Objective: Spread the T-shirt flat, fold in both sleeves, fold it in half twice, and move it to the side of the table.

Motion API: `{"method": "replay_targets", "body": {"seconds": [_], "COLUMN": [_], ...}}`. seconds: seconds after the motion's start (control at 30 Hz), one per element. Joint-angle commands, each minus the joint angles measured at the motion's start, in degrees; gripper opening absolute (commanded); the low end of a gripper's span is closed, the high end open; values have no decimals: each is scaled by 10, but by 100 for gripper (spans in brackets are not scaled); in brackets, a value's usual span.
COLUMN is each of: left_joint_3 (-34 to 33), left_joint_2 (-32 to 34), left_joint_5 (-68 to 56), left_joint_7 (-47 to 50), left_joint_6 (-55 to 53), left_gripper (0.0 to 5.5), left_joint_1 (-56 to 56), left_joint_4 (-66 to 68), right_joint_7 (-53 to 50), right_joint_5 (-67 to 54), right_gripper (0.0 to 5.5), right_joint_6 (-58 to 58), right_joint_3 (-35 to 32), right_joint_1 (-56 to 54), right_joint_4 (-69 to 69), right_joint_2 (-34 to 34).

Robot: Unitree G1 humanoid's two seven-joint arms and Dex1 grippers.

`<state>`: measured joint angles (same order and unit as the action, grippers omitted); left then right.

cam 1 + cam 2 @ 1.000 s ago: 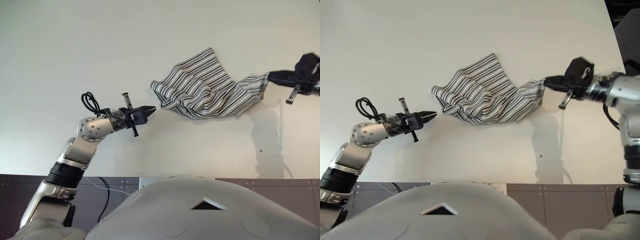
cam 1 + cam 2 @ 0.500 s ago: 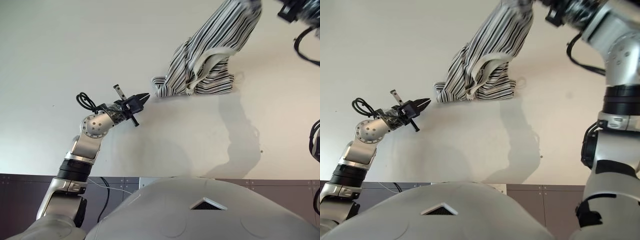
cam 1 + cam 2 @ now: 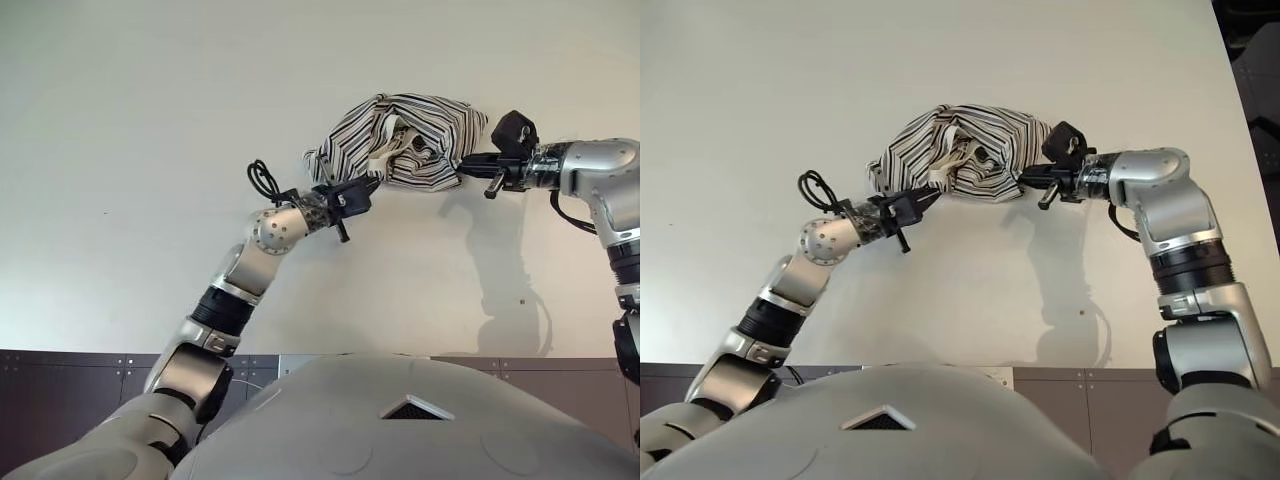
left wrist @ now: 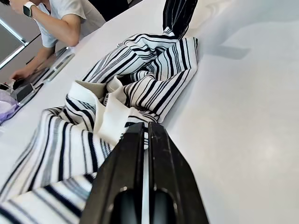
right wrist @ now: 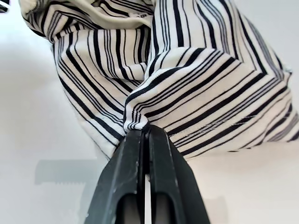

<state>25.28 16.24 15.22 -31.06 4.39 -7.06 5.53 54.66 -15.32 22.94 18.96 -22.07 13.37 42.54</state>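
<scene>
Gripping the crumpled striped T-shirt (image 3: 410, 140) from the right, with the other arm's tip at its left edge.
From the head view the T-shirt lies bunched on the white counter (image 3: 150, 120), toward its far side, between the two arms. The right wrist view adds that the right end effector (image 3: 462, 158) has a fold of cloth clamped between its fingers (image 5: 133, 186). The left wrist view shows the left end effector (image 3: 372, 183) with fingers (image 4: 126, 172) pressed together, tips against the fabric's near edge; whether any cloth is caught cannot be told.
</scene>
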Motion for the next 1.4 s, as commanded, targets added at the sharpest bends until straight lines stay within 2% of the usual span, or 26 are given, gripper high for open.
{"method": "replay_targets", "body": {"seconds": [0.03, 0.23, 0.33, 0.43, 0.63, 0.83, 1.2, 1.4], "left_joint_3": [-6, -32, -43, -52, -58, -35, -36, -48], "left_joint_2": [-18, 24, 73, 93, 53, 24, 3, 2], "left_joint_5": [23, 27, 31, 36, 31, 44, 27, 5], "left_joint_7": [37, 33, 15, 20, 63, 83, 72, 56], "left_joint_6": [-43, -96, -92, -82, -78, -60, -80, -131], "left_gripper": [12, 12, 12, 12, 12, 94, 94, 188], "left_joint_1": [-12, 37, 77, 76, 43, 21, 14, 35], "left_joint_4": [14, -86, -147, -141, -80, -34, -28, -87], "right_joint_7": [32, 58, 59, 62, 71, 75, 73, 70], "right_joint_5": [-16, -79, -77, -65, -51, -47, -42, -41], "right_gripper": [10, 10, 10, 10, 10, 10, 10, 10], "right_joint_6": [36, 111, 113, 100, 81, 80, 78, 77], "right_joint_3": [-20, -60, -78, -87, -80, -79, -77, -80], "right_joint_1": [32, 132, 155, 166, 159, 155, 156, 165], "right_joint_4": [-88, -292, -296, -276, -258, -257, -258, -262], "right_joint_2": [17, 57, 71, 78, 73, 65, 58, 55]}}
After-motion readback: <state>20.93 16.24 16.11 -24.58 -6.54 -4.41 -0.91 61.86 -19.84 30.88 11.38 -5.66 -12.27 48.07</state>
